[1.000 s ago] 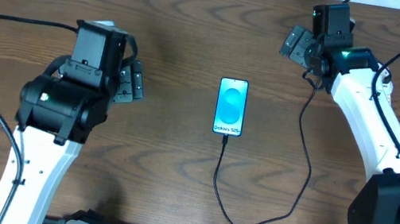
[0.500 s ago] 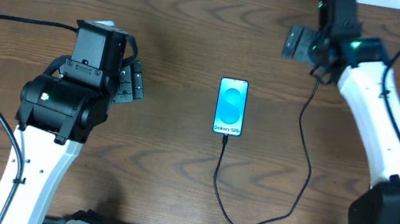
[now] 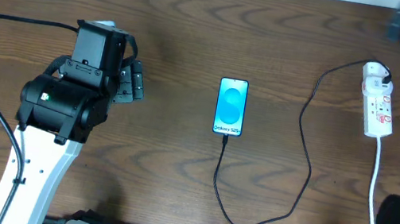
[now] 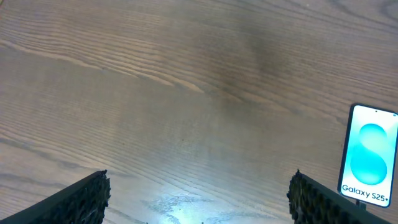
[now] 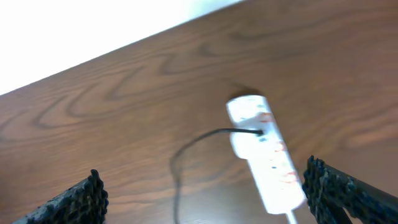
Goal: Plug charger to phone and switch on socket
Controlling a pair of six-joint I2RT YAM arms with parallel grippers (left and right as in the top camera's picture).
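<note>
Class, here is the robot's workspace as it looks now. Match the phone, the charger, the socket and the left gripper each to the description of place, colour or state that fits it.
Column one
1. phone
2. charger
3. socket
4. left gripper

Column two
A. white with red marks, lying far right in the overhead view
B. centre of the overhead view, screen lit blue
C. open, nothing between its fingers
D. thin and black, looping from the phone's lower end round to the socket

Pairs: 1-B, 2-D, 3-A, 4-C
</note>
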